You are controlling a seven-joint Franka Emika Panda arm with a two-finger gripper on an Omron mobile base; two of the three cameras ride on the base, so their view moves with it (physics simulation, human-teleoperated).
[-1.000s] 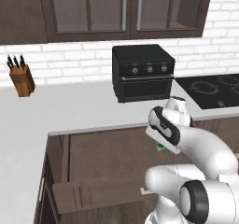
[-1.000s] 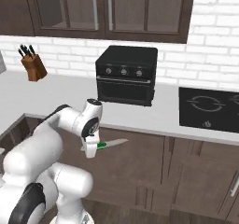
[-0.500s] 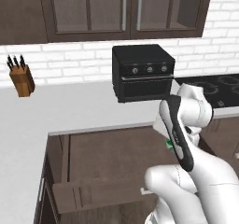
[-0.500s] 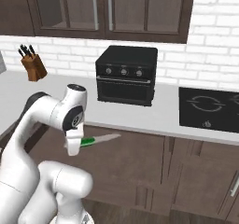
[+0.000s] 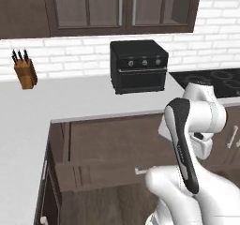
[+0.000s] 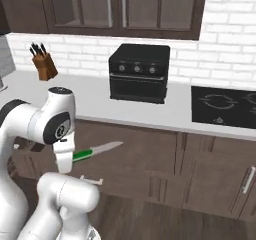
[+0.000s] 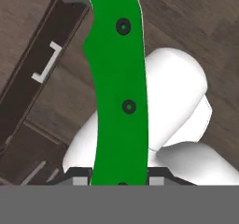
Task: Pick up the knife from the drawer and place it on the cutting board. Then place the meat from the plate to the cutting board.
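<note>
Kitchen cabinets behind, knife (image 6: 95, 151) carried below the oven (image 6: 139, 73).
Gripper (image 7: 119, 171) clamps its green handle; stiff, light, slick blade best avoided.

One knife (image 6: 95, 152), one drawer (image 5: 101, 176), one oven (image 6: 139, 73), one knife block (image 6: 44, 64).

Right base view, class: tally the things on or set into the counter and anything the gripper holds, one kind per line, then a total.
Knife block: 1
Black toaster oven: 1
Black cooktop: 1
Green-handled knife held in the gripper: 1
Total: 4
</note>
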